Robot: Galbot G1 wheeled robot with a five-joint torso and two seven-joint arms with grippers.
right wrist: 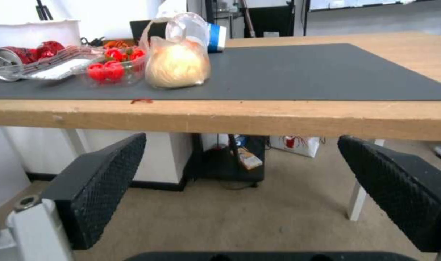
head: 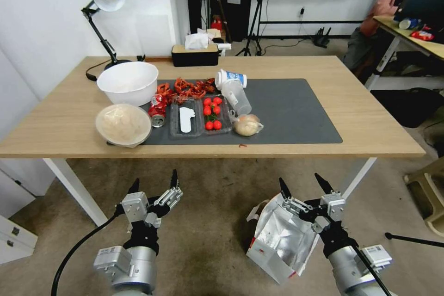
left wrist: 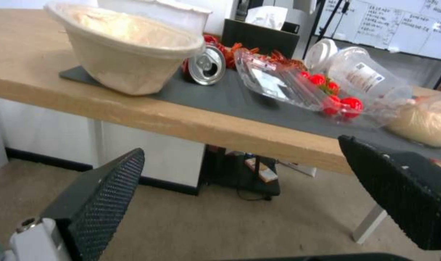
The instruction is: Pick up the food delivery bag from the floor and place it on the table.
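Low at the left, the left gripper (head: 155, 185) hangs over the floor (head: 212, 240) before the table's (head: 379, 138) front edge, jaws spread wide and empty, seemingly waiting. Rightward, the right gripper (head: 303, 184) hovers just above the one food delivery bag (head: 282, 240), which lies on the carpet with its foil mouth open; its jaws gape too, holding nothing, probably poised to reach down for it. Two grippers, one bag.
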